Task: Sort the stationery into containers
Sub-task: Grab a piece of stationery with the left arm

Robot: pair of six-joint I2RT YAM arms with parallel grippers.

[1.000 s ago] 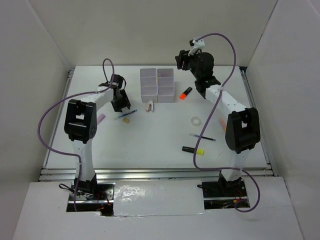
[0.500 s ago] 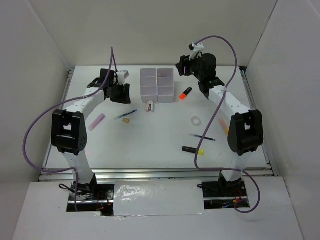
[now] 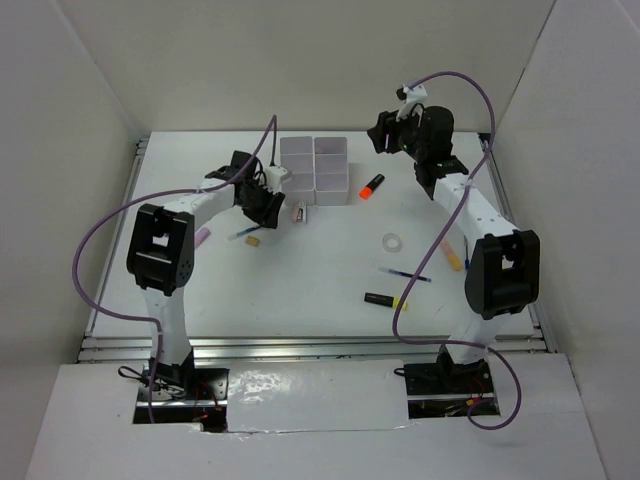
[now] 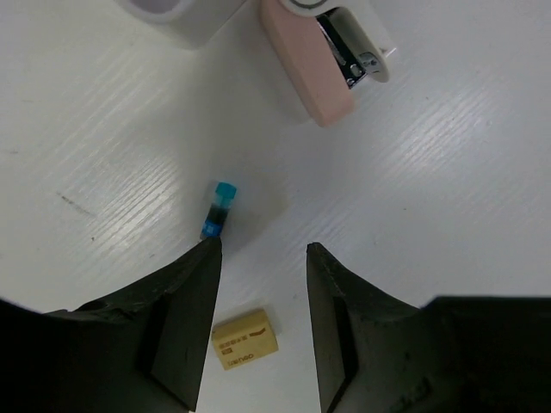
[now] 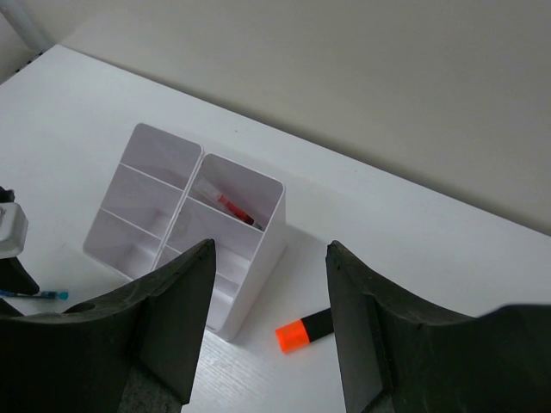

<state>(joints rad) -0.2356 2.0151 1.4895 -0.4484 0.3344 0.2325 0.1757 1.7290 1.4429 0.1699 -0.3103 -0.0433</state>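
The left gripper [image 3: 264, 203] sits low over the table at about 8 o'clock from the white bins [image 3: 330, 193]. Its jaws stand partly apart, and it holds nothing. In the left wrist view, the capped tip of a blue pen [image 4: 218, 209] lies just past the left finger [image 4: 191, 314]. A tan eraser [image 4: 245, 337] lies between the two fingers nearer the camera, and I cannot tell if it touches them. A pink stapler [image 4: 312, 64] lies at 3 o'clock from the jaws, close to a corner of the bins.

The right gripper [image 3: 386, 131] hangs in the air at 2 o'clock from the bins, also partly open and empty. Its camera looks down on the bins [image 5: 263, 258], where a red pen [image 5: 234, 209] leans in one corner compartment. An orange highlighter [image 5: 306, 329] lies on the table beside them.

A tape ring [image 3: 392, 241], a second blue pen [image 3: 405, 273] and a yellow highlighter [image 3: 385, 299] lie loose at 5 o'clock from the bins. A pink marker [image 3: 203, 237] lies well away at 8 o'clock.
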